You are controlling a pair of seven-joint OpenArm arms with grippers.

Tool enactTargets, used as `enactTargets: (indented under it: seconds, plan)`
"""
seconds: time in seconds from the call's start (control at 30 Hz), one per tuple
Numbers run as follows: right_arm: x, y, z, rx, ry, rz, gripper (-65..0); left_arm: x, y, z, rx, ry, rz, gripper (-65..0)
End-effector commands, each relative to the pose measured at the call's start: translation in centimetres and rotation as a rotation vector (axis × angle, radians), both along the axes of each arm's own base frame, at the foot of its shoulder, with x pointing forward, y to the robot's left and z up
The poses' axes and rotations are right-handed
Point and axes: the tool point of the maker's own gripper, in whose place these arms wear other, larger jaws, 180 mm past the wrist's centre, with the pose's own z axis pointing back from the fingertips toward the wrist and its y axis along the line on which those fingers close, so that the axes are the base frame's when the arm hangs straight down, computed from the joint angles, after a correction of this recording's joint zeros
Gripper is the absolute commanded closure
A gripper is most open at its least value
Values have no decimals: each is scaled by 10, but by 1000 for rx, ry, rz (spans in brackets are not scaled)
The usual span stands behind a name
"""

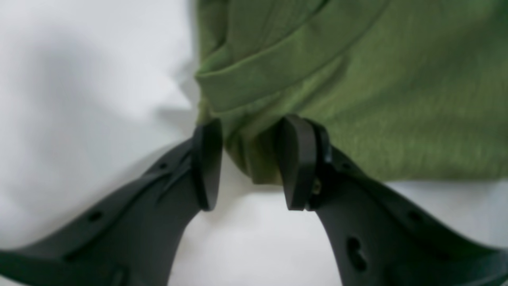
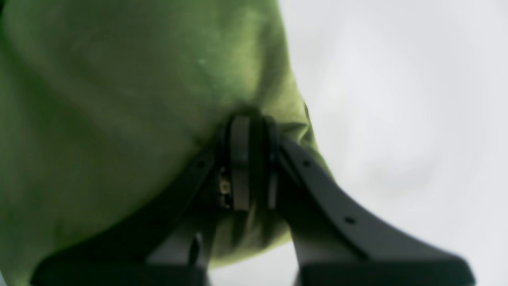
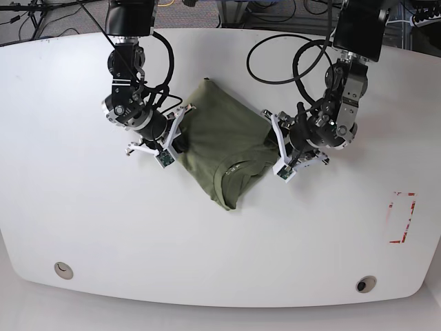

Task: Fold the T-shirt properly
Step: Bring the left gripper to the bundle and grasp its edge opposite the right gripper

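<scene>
1. One T-shirt (image 3: 224,148) lies bunched mid-counter (image 3: 83,227), between my two hands, collar toward the near edge.
2. Right hand (image 2: 248,119): jaws together, clamped on the shirt's edge.
3. Left hand (image 1: 248,159): jaws apart, straddling a fabric fold, not yet pinching.
4. Both hands touch opposite sides; neither is nearer.

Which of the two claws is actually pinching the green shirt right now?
The right gripper, on the base view's left: its jaws are shut on the T-shirt. The left gripper has its jaws apart, straddling a folded edge.
</scene>
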Motion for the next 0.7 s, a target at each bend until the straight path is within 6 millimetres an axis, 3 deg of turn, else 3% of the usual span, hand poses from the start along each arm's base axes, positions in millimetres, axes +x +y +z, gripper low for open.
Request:
enactTargets:
  seconds: [0.0, 0.37, 0.57, 0.67]
  plan:
    - [0, -4, 13, -18, -41, 0, -51, 20, 8, 16, 5, -55, 3, -239]
    - [-10, -8, 30, -69, -63, 0, -51, 46, 2, 49, 17, -152, -87, -239]
    - [-8, -7, 58, -114, -104, -6, -51, 53, 6, 83, 10, -244, -73, -239]
    - [-5, -5, 74, -123, -138, -17, -51, 47, 10, 88, 19, -242, -56, -239]
